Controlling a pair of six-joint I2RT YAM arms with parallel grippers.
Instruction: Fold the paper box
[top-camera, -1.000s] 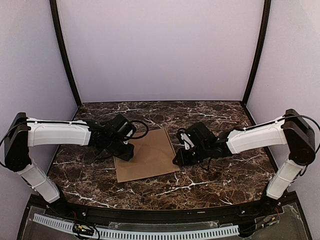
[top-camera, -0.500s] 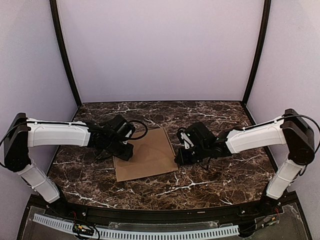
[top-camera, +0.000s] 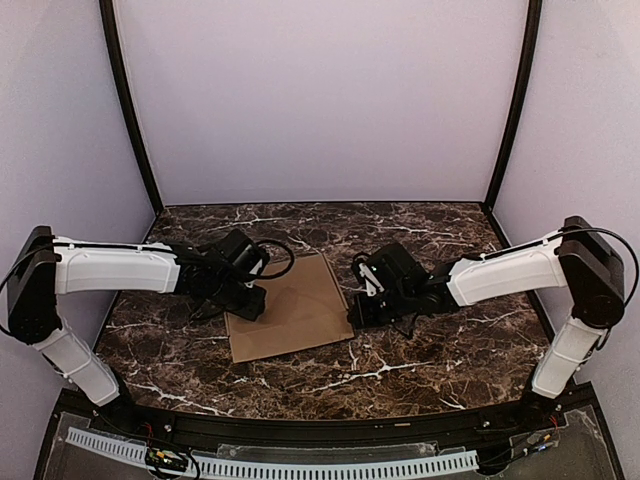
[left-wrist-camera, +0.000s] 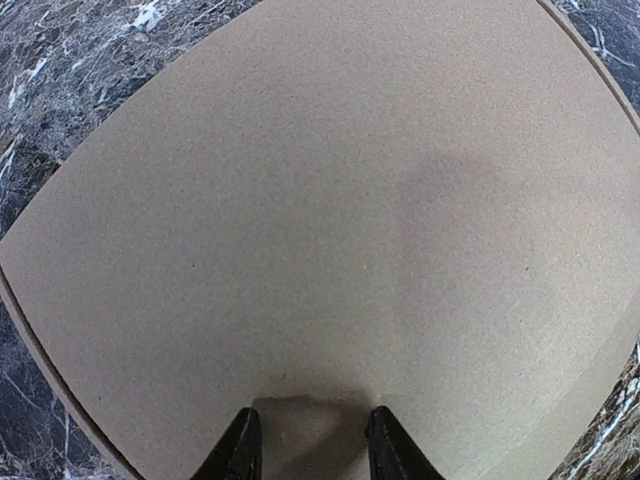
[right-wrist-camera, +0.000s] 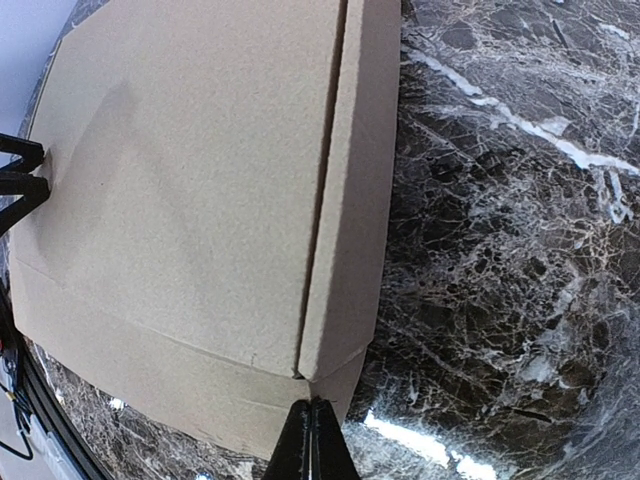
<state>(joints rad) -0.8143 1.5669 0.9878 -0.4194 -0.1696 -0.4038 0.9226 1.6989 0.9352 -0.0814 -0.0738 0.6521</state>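
1. The paper box (top-camera: 290, 305) lies flat on the marble surface (top-camera: 420, 370), between the two claws.
2. The left claw (left-wrist-camera: 312, 448) has its jaws partly apart, tips at the box's flat panel directly beneath it, with nothing visibly pinched.
3. The right claw (right-wrist-camera: 312, 440) has its fingers pressed together with nothing seen between them, its tip at the box corner just ahead.
4. Handling, as a judgement: light, thin cardboard, stiff across panels, likely to skate on polished stone and crease if squeezed.
5. The best hold is probably the narrow side flap (right-wrist-camera: 350, 200) just ahead of the right claw, while the left claw pins the sheet.
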